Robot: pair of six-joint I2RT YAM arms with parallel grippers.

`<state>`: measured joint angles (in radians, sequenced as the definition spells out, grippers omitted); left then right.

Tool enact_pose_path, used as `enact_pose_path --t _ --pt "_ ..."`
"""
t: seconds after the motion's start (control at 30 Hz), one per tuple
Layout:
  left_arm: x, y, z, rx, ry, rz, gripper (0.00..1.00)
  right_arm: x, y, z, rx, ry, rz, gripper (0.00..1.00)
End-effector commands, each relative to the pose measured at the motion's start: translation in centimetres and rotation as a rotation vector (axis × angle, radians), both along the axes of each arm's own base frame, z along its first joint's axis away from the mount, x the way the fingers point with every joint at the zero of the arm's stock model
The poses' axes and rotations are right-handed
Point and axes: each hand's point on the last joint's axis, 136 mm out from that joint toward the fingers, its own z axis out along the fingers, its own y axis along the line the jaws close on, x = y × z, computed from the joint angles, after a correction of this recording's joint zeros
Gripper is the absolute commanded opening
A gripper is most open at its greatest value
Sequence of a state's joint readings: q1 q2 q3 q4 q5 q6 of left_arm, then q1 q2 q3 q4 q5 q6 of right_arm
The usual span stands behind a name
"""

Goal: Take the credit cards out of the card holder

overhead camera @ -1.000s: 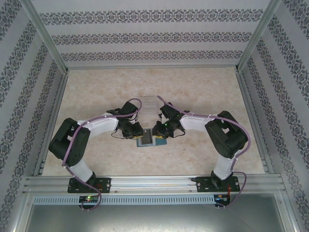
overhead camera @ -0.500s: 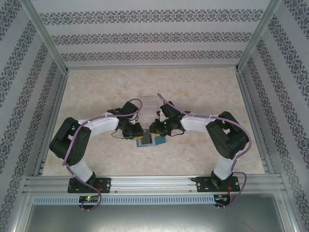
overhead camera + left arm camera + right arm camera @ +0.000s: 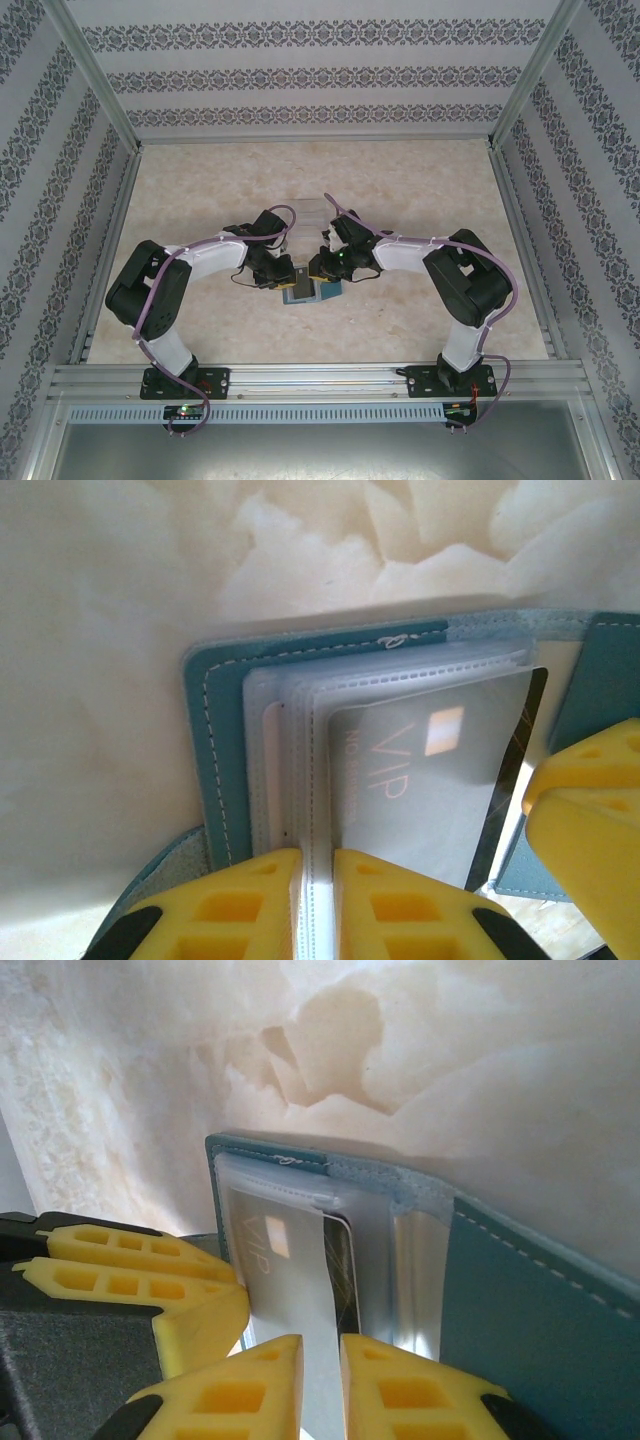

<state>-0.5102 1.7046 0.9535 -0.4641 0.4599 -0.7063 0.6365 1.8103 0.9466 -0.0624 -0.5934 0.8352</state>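
Note:
The teal card holder (image 3: 328,291) lies open on the table between both arms. My left gripper (image 3: 318,900) is shut on the edge of the holder's clear plastic sleeves (image 3: 290,740), beside the teal cover (image 3: 215,750). A grey credit card marked VIP (image 3: 290,1260) sticks partly out of a sleeve, and my right gripper (image 3: 320,1385) is shut on its near end. A dark card (image 3: 342,1270) sits just behind it, still in the sleeve. The two grippers nearly touch: a right finger (image 3: 590,820) shows in the left wrist view, and left fingers (image 3: 130,1260) show in the right wrist view.
A clear plastic tray (image 3: 310,212) sits just beyond the grippers. The marbled table (image 3: 200,190) is ringed by an aluminium frame (image 3: 520,230) and patterned walls. Both arms reach inward, so their elbows take up the near left and near right.
The right gripper has edged a little left over the holder and its jaws have narrowed onto the card. The left arm has barely moved.

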Motion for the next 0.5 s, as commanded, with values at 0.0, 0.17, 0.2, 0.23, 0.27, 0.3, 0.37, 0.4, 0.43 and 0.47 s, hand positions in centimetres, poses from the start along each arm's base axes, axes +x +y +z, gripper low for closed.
enact_pose_path --t 0.0,0.17,0.2,0.23,0.27,0.3,0.37,0.4,0.43,0.47 --pt "-0.4 0.9 -1.1 0.046 0.034 -0.007 0.16 0.0 0.2 0.3 0.027 -0.007 0.012 0.17" --pt "-0.3 0.8 -1.0 0.045 0.033 -0.008 0.16 -0.2 0.8 0.0 0.032 0.007 0.027 0.17" --pt "-0.3 0.8 -0.9 0.043 0.030 -0.008 0.16 -0.3 0.9 -0.1 0.030 0.011 0.030 0.17" --pt "-0.3 0.8 -0.9 0.043 0.031 -0.007 0.16 -0.3 0.9 -0.3 0.026 0.015 0.030 0.18" --pt "-0.3 0.8 -1.0 0.044 0.032 -0.006 0.16 -0.4 0.9 -0.5 0.021 0.018 0.030 0.18" --pt "-0.4 0.9 -1.0 0.044 0.034 -0.006 0.15 -0.4 0.8 -0.7 0.014 0.021 0.029 0.18" --pt "-0.4 0.9 -1.0 0.044 0.033 -0.004 0.15 -0.5 0.5 -1.1 -0.008 0.028 0.023 0.19" --pt "-0.5 0.9 -1.0 0.044 0.033 -0.005 0.15 -0.5 0.4 -1.2 -0.014 0.027 0.023 0.19" --pt "-0.5 0.9 -1.0 0.044 0.033 -0.006 0.15 -0.4 0.1 -1.2 -0.025 0.025 0.019 0.20" --pt "-0.5 1.0 -1.0 0.044 0.033 -0.005 0.15 -0.4 0.0 -1.3 -0.037 0.024 0.018 0.21"
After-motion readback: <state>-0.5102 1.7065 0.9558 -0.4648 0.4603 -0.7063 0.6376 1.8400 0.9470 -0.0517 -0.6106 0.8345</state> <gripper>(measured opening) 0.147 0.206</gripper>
